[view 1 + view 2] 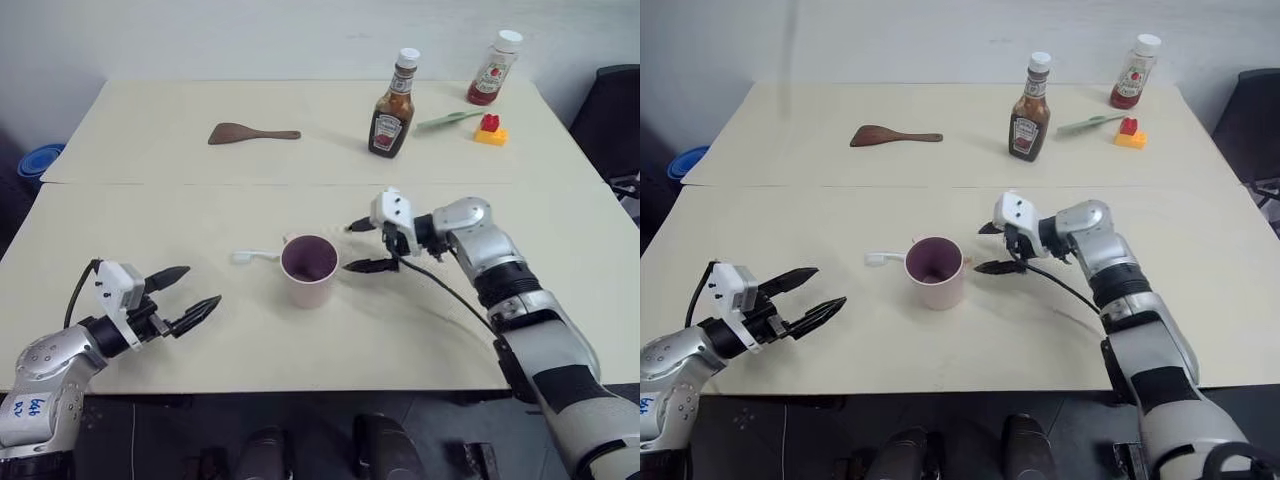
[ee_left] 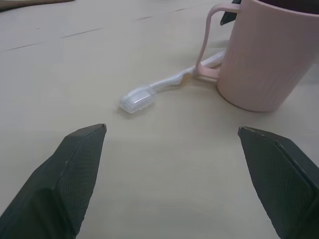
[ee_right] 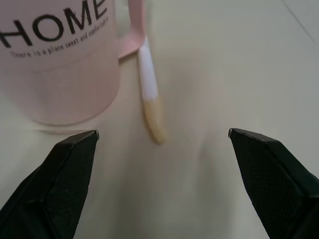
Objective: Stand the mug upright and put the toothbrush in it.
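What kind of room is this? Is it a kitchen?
Probably not a real kitchen. It looks more like a test room: two plain tables pushed together, with two sauce bottles, a brown spatula, a pink mug and a toothbrush laid out, and an office chair at the side.

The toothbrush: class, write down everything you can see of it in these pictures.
The toothbrush is slim and white, plastic by its look, with a small pale bristle head and a yellowish handle end. It lies flat on the cream table, behind the upright pink mug, passing by the mug's handle; whether they touch is unclear. Neither claw holds it.
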